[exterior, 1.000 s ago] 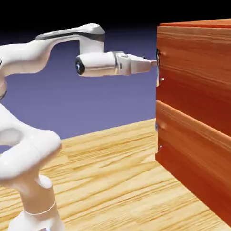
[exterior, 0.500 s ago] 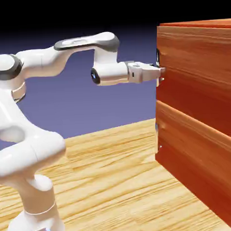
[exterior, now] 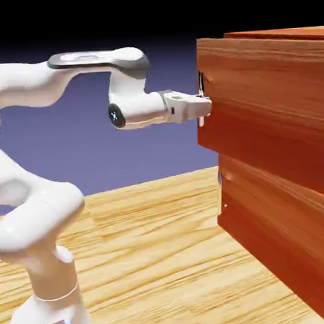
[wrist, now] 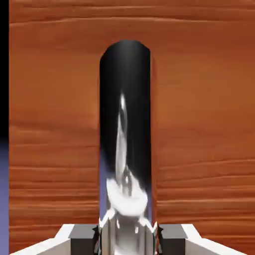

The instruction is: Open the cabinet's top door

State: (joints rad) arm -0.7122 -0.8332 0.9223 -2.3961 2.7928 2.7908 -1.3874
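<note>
The cabinet (exterior: 283, 245) is a reddish-brown wood-grain box at the exterior view's right. Its top door (exterior: 268, 92) stands out from the cabinet body, ahead of the lower panel. My gripper (exterior: 204, 107) reaches level from the left and is shut on the top door's vertical handle (exterior: 201, 89). In the hand view the dark, shiny handle (wrist: 125, 109) runs upright between my fingertips (wrist: 82, 238), with the door's wood (wrist: 204, 124) filling the frame behind it. My gripper (wrist: 127, 235) sits at the handle's lower end.
The lower panel (exterior: 275, 219) stays flush with its small handle (exterior: 224, 205) at its left edge. The wooden table (exterior: 156, 258) stretches between the robot base and the cabinet. The arm's elbow arches high at the exterior view's left.
The gripper went from open to shut on the handle. It then drew back to the left, and the top door came out from the cabinet with it.
</note>
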